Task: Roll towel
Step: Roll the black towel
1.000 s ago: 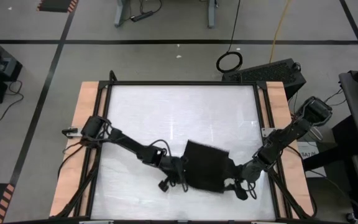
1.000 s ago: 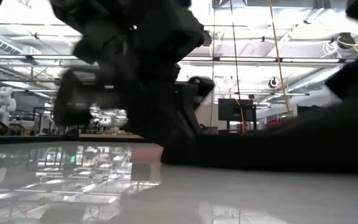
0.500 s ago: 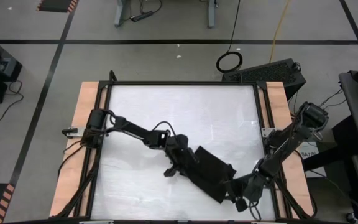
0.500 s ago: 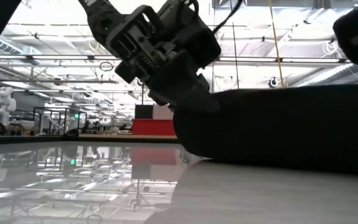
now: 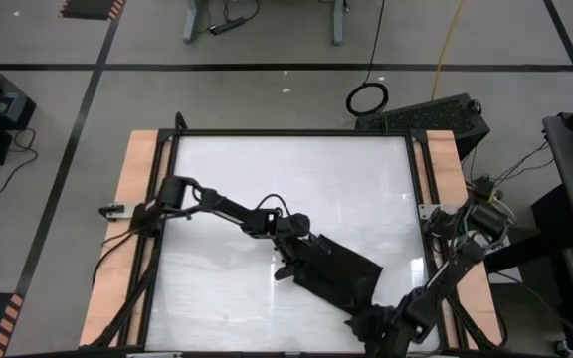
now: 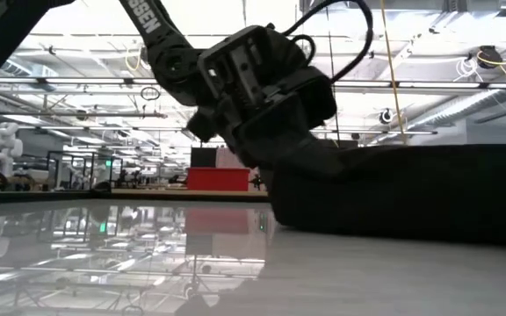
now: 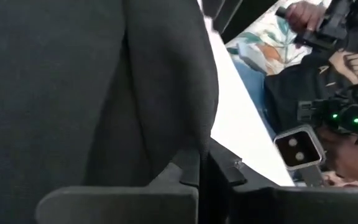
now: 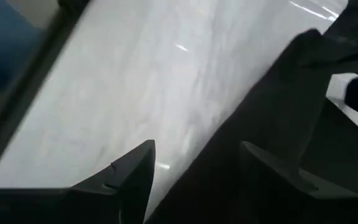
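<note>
Tension along the cloth was, in my judgement, what this step called for: with the towel (image 5: 341, 280) gathered into a narrow band and no tight roll formed yet, the two ends needed to be worked together so that the layers wound evenly instead of bunching or skewing. Nearest the front edge of the table (image 5: 267, 179), the right gripper (image 5: 371, 324) sat at the band's near end, low over the white surface. Its fingers (image 8: 132, 171) were spread, with the dark cloth running up between them and a sliver of bright tabletop showing beside one finger, so it looked released and not pinching. It would probably have to close on that end, or pin it flat, before any turn was made, otherwise the near end might trail and the roll go cone-shaped. The towel itself lay right of centre in the table's near half, a plain black strip set on a diagonal from the near right toward the middle. It was soft, matte and several layers thick, with a long lengthwise crease in the left wrist view. I could not see any tag. At the strip's far end the left gripper (image 5: 301, 261) was clamped on the cloth; the low view showed that end down at the table like the rest. A slow, level wrist turn there seemed wise. Beyond lay bare tabletop.
</note>
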